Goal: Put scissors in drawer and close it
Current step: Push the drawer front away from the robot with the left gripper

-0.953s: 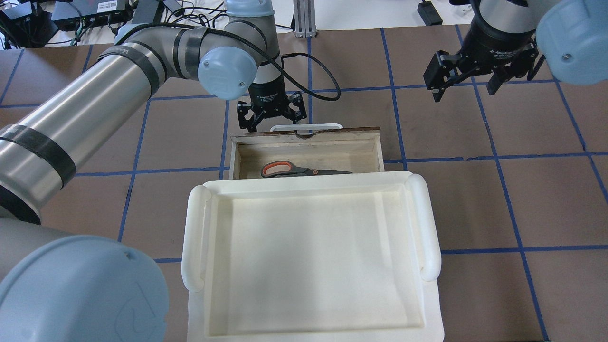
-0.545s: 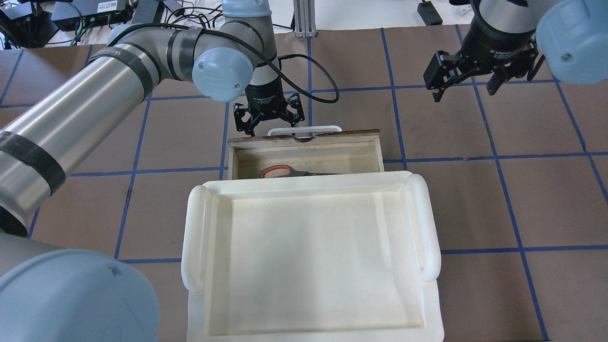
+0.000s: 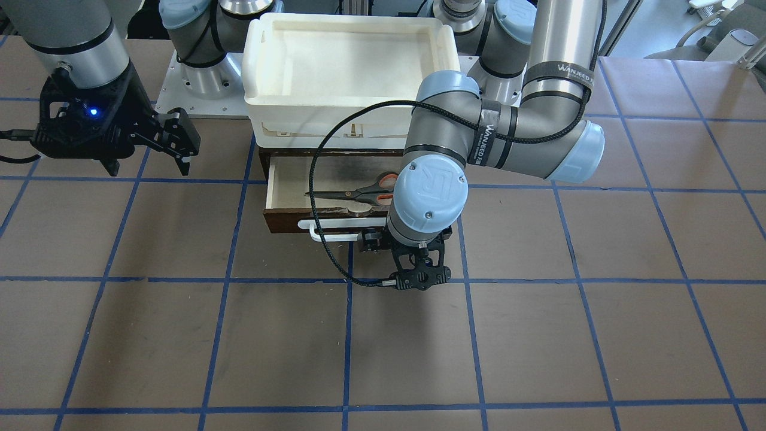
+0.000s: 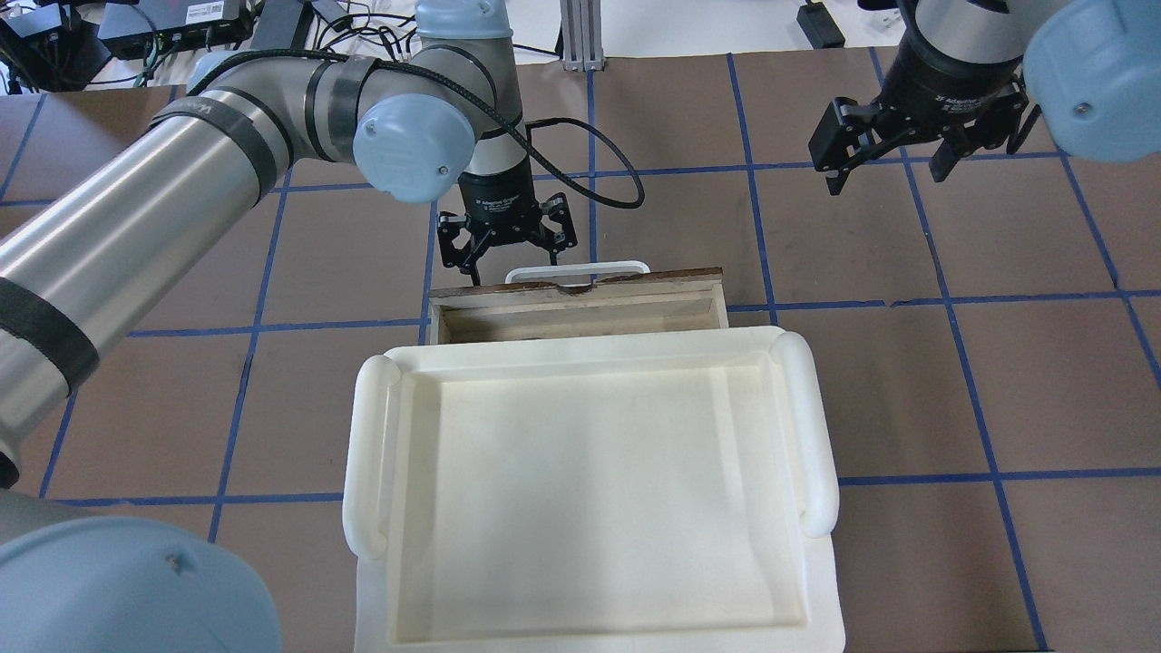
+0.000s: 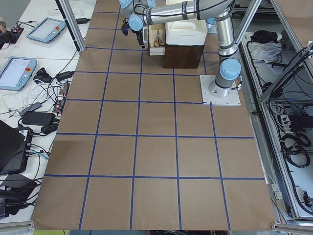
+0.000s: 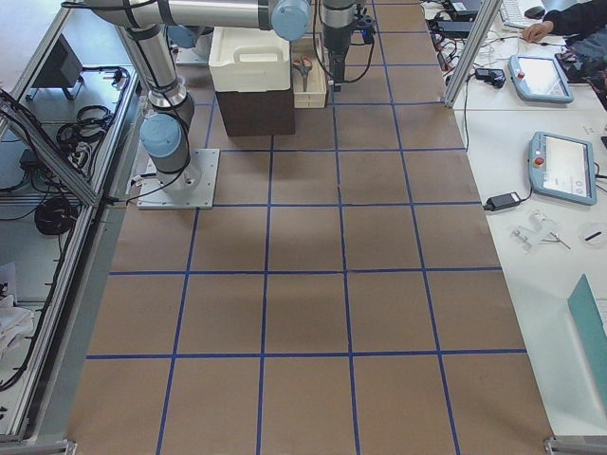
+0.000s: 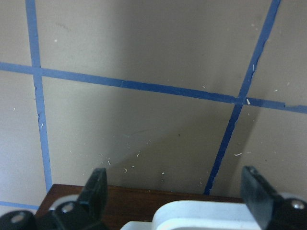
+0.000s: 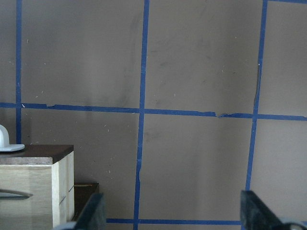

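Note:
The drawer (image 4: 580,288) stands partly open, with its dark brown front and white bar handle (image 4: 578,269) facing away from the robot. In the front-facing view the scissors (image 3: 359,193) lie inside the pale drawer interior (image 3: 293,188); in the overhead view the tray hides them. My left gripper (image 4: 508,249) is open and empty, right against the far side of the drawer front by the handle's left end. Its wrist view shows the handle (image 7: 201,215) and the front's top edge (image 7: 120,199) between the fingers. My right gripper (image 4: 884,156) is open and empty, hanging well off to the right.
A large white plastic tray (image 4: 367,453) sits on top of the dark cabinet (image 6: 254,112) and covers most of the drawer from above. The brown table has a blue tape grid. A black cable (image 3: 320,239) loops from the left wrist over the drawer.
The drawer has slid in toward the cabinet, with my left gripper moving along against its front. The scissors have passed out of the overhead view under the tray. The right arm has not moved.

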Robot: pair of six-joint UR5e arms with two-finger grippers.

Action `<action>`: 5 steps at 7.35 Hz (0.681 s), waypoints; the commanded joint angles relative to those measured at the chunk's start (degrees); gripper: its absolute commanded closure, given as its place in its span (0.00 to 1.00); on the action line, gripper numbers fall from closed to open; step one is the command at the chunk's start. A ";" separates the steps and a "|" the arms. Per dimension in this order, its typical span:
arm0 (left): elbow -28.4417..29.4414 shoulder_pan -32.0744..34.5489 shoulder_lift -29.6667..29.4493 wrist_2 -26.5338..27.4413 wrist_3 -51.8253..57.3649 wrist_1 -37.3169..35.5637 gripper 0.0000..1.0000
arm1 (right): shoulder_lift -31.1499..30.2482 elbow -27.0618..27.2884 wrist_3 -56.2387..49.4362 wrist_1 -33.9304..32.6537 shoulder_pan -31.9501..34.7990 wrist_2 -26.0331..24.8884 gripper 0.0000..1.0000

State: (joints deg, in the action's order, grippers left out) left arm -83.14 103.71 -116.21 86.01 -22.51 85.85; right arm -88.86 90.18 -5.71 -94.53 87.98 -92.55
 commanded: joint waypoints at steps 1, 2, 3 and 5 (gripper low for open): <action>-2.28 0.00 1.77 -0.14 0.01 0.20 0.00 | 0.00 0.00 -0.09 -0.04 0.00 0.00 0.00; -3.68 0.00 2.73 -0.14 0.01 0.20 0.00 | 0.00 0.00 -0.44 -0.21 0.00 0.00 0.00; -4.83 0.00 3.79 -0.05 0.01 0.46 0.00 | 0.00 0.00 -0.44 -0.22 0.00 0.00 0.00; -7.37 0.00 4.94 -0.31 -0.61 0.64 0.00 | 0.00 0.00 -0.35 -0.04 0.00 0.00 0.00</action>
State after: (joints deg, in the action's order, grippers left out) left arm -88.97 103.71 -112.00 85.85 -22.80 86.40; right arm -88.86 90.18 -6.08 -94.66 87.98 -92.55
